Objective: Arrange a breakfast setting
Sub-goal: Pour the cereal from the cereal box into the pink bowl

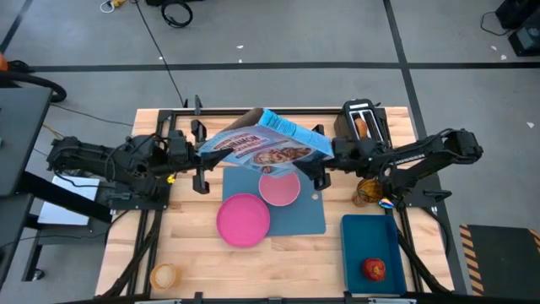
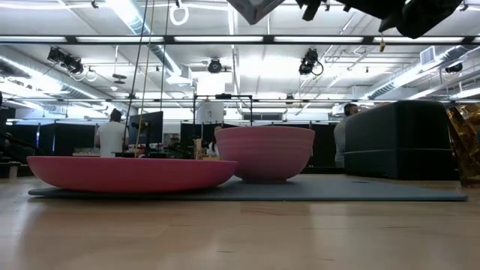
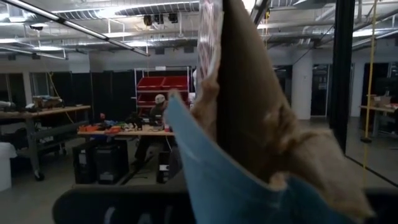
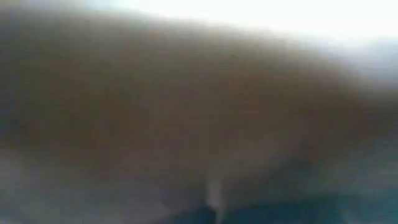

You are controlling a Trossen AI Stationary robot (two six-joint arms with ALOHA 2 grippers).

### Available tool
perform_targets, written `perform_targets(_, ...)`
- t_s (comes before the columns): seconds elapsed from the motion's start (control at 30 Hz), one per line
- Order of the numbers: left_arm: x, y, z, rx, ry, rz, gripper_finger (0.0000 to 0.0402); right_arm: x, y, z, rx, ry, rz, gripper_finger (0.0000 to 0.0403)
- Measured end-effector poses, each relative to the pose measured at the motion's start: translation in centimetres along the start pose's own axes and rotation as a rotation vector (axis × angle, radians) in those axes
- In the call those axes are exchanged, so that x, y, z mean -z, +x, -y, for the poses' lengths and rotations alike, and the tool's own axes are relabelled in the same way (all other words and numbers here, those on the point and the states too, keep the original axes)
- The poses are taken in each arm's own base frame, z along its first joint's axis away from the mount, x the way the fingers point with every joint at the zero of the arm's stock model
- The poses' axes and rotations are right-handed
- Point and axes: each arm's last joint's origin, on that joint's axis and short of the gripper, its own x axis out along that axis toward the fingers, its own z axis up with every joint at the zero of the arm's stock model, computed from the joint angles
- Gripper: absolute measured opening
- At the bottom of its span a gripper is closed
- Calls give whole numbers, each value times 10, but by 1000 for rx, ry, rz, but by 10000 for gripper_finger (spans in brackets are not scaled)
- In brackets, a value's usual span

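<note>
A cereal box [image 1: 268, 145] is being held tilted above the pink bowl [image 1: 279, 187] on the blue mat [image 1: 310, 215], and the opening step appears to be in hand. The left gripper [image 1: 205, 158] is clenched on one end. The right gripper [image 1: 323, 160] is at the other end; whether its jaws are gripping cannot be told. Next, tilting over the bowl is probably being called for. The pink plate [image 1: 244, 219] is lying beside the bowl.
</note>
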Motion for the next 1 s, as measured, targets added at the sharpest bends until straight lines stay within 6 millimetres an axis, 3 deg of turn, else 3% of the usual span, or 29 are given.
perform_targets(0.27, 0, 0, 0, -1, 23, -6, 22, -4, 0, 0, -2, -13, 43, 222)
perform_targets(0.57, 1, -4, -2, -41, 44, -40, 114, -7, -3, 0, 7, -13, 52, 144)
perform_targets(0.8, -17, -36, -14, -38, 57, -54, 206, -12, -35, -4, -1, 2, 45, 129)
perform_targets(1.0, -25, -73, -28, -24, 132, -141, 241, -22, -63, -13, -22, 58, -135, 128)
